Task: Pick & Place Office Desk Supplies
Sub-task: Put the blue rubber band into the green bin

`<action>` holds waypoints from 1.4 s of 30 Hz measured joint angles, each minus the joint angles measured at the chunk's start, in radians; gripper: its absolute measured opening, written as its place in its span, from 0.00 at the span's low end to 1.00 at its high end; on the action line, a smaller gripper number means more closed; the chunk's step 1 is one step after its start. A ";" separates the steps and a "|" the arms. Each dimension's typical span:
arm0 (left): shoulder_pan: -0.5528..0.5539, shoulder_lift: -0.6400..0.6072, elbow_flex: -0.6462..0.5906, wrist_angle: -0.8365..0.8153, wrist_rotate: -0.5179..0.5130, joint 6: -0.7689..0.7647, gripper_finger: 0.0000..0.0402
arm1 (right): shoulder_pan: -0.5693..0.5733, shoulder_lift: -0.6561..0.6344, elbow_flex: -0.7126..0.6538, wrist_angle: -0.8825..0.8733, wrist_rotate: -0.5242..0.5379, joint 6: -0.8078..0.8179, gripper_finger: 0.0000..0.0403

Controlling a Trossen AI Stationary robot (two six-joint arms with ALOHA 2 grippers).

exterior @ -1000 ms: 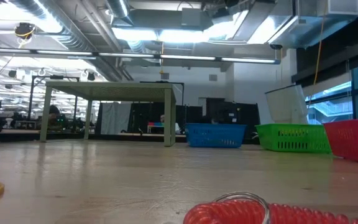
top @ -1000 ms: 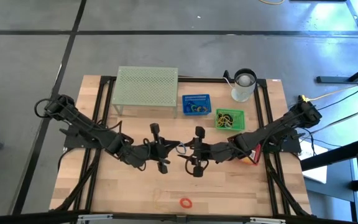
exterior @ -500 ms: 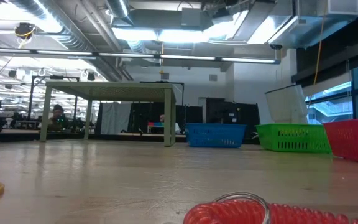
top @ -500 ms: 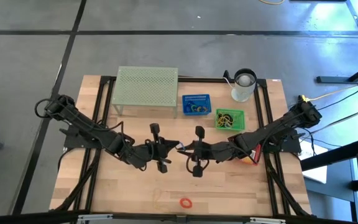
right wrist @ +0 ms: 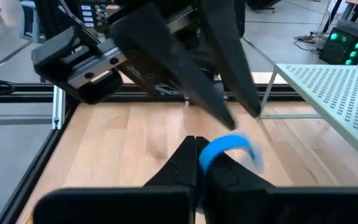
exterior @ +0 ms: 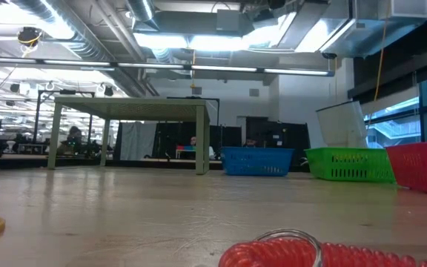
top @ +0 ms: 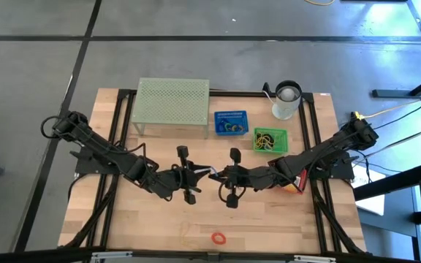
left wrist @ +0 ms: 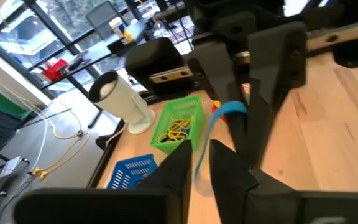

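Blue rubber band (right wrist: 229, 148) mid-surface, pinched in closed right pincer (right wrist: 196, 152), just beside left pincer (left wrist: 199, 163) (fingers slightly parted around the loop's other end). Light, soft, stretchy, probably slippery; best gripped across the strand.

Table (top: 159, 226) centre blocked: both grippers meet tip to tip there, left gripper (top: 205, 174), right gripper (top: 215, 175). Back edge crowded: mesh stand (top: 172, 102), blue bin (top: 230, 123), green bin (top: 270, 140), cup (top: 286, 100). Front strip open except 1 red band (top: 218, 238) and 1 yellow band.
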 joint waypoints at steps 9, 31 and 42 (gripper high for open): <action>0.000 0.000 0.000 -0.036 0.018 -0.075 0.33 | -0.062 -0.074 0.000 -0.259 -0.022 0.156 0.00; -0.001 0.000 0.000 -0.095 0.048 -0.212 0.38 | -0.452 -0.175 -0.116 -1.134 -0.074 0.578 0.00; -0.001 0.000 0.000 -0.112 0.047 -0.211 0.38 | -0.537 -0.174 -0.212 -1.131 -0.062 0.669 0.13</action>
